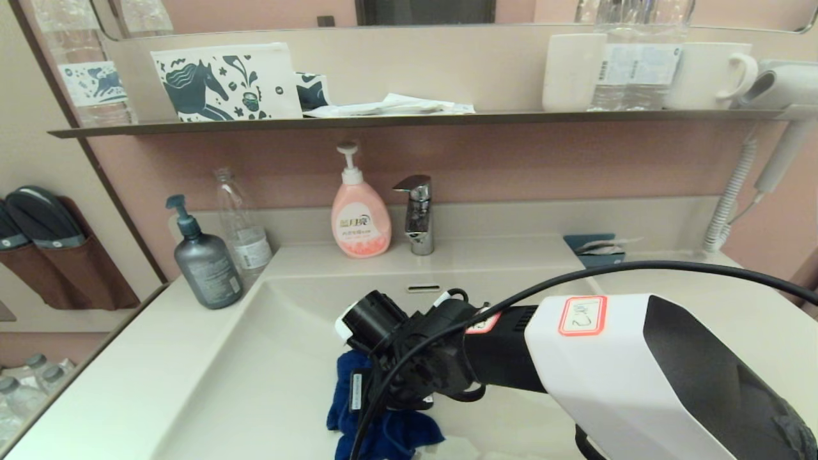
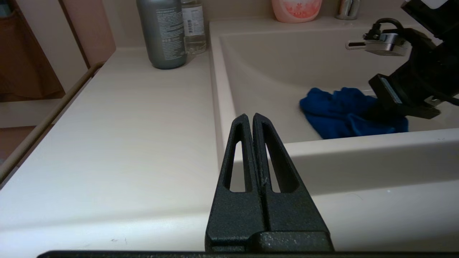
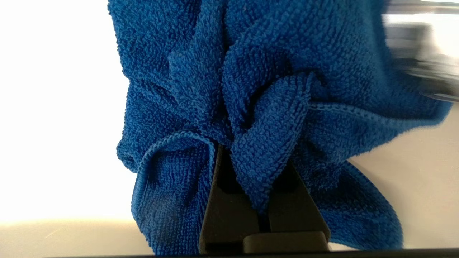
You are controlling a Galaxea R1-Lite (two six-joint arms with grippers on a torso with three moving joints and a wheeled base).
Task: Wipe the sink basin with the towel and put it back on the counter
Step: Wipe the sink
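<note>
The royal-blue towel (image 1: pixel 383 429) lies bunched on the floor of the off-white sink basin (image 1: pixel 287 358), near its front. My right gripper (image 1: pixel 383 391) reaches down into the basin and is shut on the towel (image 3: pixel 258 107), whose folds wrap round both fingers and hide their tips. From the left wrist view the towel (image 2: pixel 344 111) shows against the basin's (image 2: pixel 287 53) sloping wall, under the right arm. My left gripper (image 2: pixel 250 116) is shut on nothing and hovers over the counter (image 2: pixel 125 125) by the basin's near left corner. The drain plug is hidden; the overflow slot (image 1: pixel 424 288) shows.
On the counter (image 1: pixel 128 383) at the back left stand a grey pump bottle (image 1: pixel 204 259) and a clear bottle (image 1: pixel 241 223). A pink soap bottle (image 1: pixel 360 211) and chrome tap (image 1: pixel 416 214) stand behind the basin. A teal tray (image 1: pixel 597 249) sits back right, under the wall shelf (image 1: pixel 415 118).
</note>
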